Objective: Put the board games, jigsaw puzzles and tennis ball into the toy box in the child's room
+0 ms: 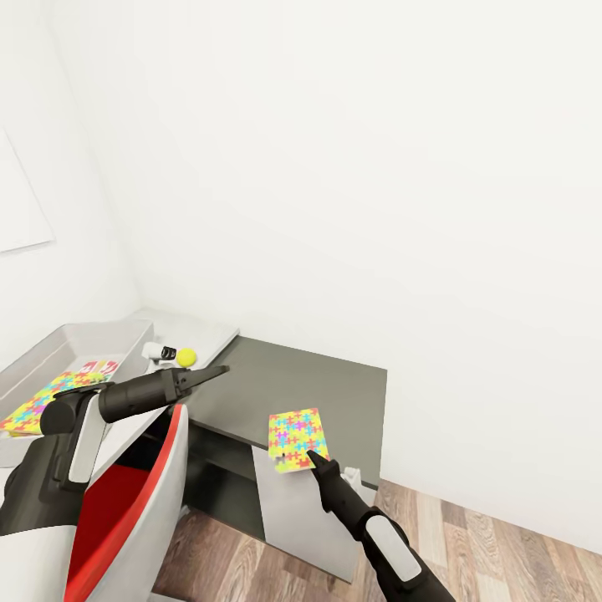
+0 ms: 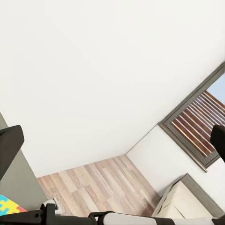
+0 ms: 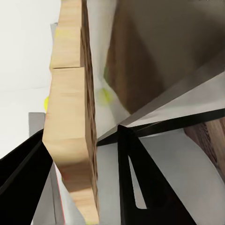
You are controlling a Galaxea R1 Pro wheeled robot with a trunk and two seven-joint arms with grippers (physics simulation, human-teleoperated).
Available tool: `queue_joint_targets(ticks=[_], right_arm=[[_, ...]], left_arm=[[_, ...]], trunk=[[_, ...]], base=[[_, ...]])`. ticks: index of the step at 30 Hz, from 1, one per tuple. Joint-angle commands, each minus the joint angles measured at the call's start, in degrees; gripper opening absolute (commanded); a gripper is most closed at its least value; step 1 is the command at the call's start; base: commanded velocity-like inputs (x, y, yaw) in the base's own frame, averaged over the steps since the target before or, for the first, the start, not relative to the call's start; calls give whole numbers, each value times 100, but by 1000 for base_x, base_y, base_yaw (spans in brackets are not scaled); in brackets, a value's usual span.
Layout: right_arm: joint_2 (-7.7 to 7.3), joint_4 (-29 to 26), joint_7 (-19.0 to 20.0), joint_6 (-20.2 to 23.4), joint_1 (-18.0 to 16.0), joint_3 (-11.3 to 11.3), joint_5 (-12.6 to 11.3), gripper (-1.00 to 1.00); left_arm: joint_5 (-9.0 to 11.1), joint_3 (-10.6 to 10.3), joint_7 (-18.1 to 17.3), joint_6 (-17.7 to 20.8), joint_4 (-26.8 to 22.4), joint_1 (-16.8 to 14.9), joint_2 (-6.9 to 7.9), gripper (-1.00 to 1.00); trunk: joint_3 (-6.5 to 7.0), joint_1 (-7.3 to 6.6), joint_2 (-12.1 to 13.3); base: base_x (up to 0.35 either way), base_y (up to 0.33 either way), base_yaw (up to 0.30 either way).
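My right gripper (image 1: pixel 311 456) is shut on the lower edge of a multicoloured jigsaw puzzle (image 1: pixel 297 437), holding it over the front edge of the dark grey cabinet top (image 1: pixel 334 393). Along the right wrist, the slab (image 3: pixel 70 108) shows edge-on with a wood-coloured back between the black fingers (image 3: pixel 140 187). The tennis ball (image 1: pixel 186 357) rests on the pale table (image 1: pixel 209 333) just beyond my open left gripper (image 1: pixel 213 371). The grey toy box (image 1: pixel 50 347) at the left holds another jigsaw puzzle (image 1: pixel 38 405) and a red-and-white printed piece (image 1: pixel 100 366).
A red chair (image 1: pixel 125 502) stands under my left arm, against the table. A small white and black object (image 1: pixel 159 351) lies beside the ball. Wood flooring (image 1: pixel 468 535) lies right of the cabinet. The left wrist view shows a dark-framed window (image 2: pixel 197 126) and the bed (image 2: pixel 187 201).
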Motion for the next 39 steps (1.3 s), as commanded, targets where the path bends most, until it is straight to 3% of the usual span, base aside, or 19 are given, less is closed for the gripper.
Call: queue_joint_targets(ticks=[1, 9, 20, 27, 34, 39], right_arm=[[-1, 4, 5, 20, -2, 3, -44, -100], [-1, 4, 10, 20, -4, -6, -44, -100], [-9, -7, 11, 20, 4, -3, -44, -100], [-3, -44, 11, 20, 15, 50, -10, -100], [-8, -62, 35, 20, 27, 63, 22, -100], [-17, -71, 304, 14, 23, 63, 38, -100]], left_arm=[[12, 0, -7, 45, 0, -4, 1, 100], [12, 2, -4, 45, 0, -4, 7, 100], [-48, 7, 3, 45, 13, 25, 32, 100], [-45, 7, 5, 45, 56, 107, 362, 100], [-32, 77, -1, 45, 86, 366, 440, 100], [2, 196, -11, 45, 86, 381, 603, 100]], trunk=[[-6, 0, -3], [-6, 0, -3], [192, -242, 438], [317, -395, 718], [407, -505, 919], [479, -593, 1079]], base=[[0, 0, 0], [0, 0, 0], [0, 0, 0], [0, 0, 0], [0, 0, 0], [0, 0, 0]])
